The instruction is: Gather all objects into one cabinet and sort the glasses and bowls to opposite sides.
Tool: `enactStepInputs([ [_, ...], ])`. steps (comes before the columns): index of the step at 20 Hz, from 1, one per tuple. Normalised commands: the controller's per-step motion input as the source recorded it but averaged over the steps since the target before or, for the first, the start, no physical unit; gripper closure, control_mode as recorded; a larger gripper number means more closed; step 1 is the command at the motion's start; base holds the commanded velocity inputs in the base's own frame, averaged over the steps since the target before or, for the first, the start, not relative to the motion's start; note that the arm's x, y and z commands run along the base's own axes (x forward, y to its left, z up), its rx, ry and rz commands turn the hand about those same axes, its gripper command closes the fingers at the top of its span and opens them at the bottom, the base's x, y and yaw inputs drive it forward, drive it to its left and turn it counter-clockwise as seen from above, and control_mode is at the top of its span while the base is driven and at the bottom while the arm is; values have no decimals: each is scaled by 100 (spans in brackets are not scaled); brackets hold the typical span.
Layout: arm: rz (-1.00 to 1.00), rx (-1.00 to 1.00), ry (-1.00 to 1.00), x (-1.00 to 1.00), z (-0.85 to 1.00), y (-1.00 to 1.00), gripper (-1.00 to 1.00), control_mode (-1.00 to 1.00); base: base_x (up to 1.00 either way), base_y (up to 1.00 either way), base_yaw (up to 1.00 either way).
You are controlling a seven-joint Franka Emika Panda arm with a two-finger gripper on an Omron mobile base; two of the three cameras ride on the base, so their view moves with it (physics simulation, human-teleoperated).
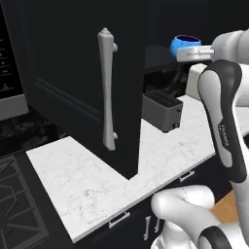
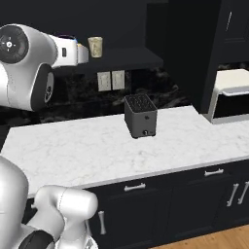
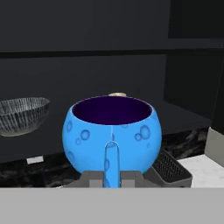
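The jaws are clamped on the handle of the blue mug, which fills the centre of the hand view, raised above the tabletop. The grey striped bowl sits at the left edge on the cabinet shelf.

Arm raised high, forearm upright, wrist bent so the hand reaches roughly level, forward into the scene. End effector closed on the handle of the blue mug: one finger lies against one side of it, the other against the opposite side. Mug held upright, lifted.
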Motion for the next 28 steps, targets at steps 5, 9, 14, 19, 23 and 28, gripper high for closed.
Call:
enactStepInputs([
  [5, -6, -2, 8, 100, -26, 0, 100, -100, 0, 0, 0],
  [9, -1, -1, 0, 100, -42, 0, 100, -100, 0, 0, 0],
  [14, 0, 0, -1, 100, -35, 0, 100, -100, 0, 0, 0],
  [19, 0, 0, 1, 100, -26, 0, 100, -100, 0, 0, 0],
  [23, -1, 0, 5, 96, -5, 0, 100, -100, 0, 0, 0],
  [28, -4, 0, 10, 73, -2, 0, 100, -100, 0, 0, 0],
])
